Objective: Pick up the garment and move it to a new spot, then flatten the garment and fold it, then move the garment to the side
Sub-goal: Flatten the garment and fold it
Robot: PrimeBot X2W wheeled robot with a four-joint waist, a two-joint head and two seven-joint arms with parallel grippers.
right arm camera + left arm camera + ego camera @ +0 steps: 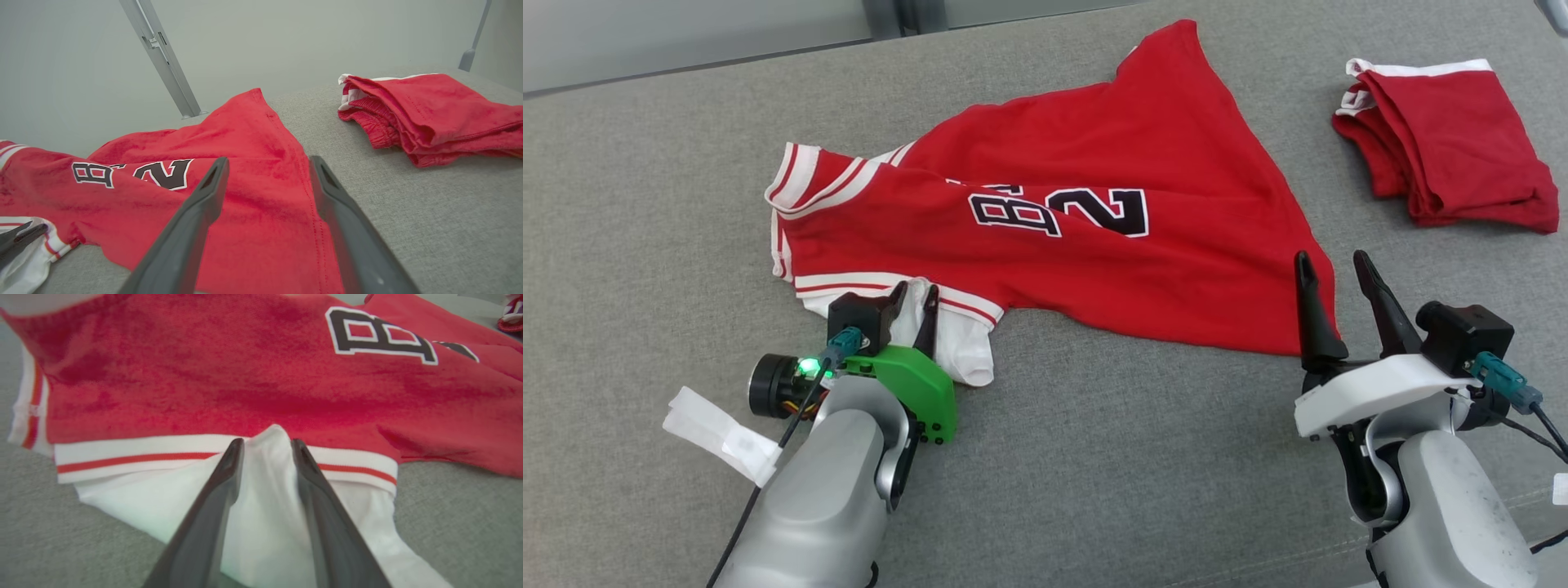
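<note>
A red jersey with white-and-red trim and a black number, the garment (1094,147), lies spread and wrinkled on the grey table (1135,457). My left gripper (916,290) is at its near left corner. In the left wrist view the two fingers (229,473) stand on either side of a raised ridge of the garment's (204,375) white sleeve cloth, and the left gripper (266,441) is still closing on it. My right gripper (1334,265) stands open at the garment's near right hem corner. In the right wrist view the right gripper (269,161) hovers just over the red cloth (253,130), gripping nothing.
A folded red garment with white trim (1454,139) lies at the far right of the table, also seen as a folded pile (441,110). A white tag (719,433) hangs beside my left forearm. A metal post (163,61) rises behind the table's far edge.
</note>
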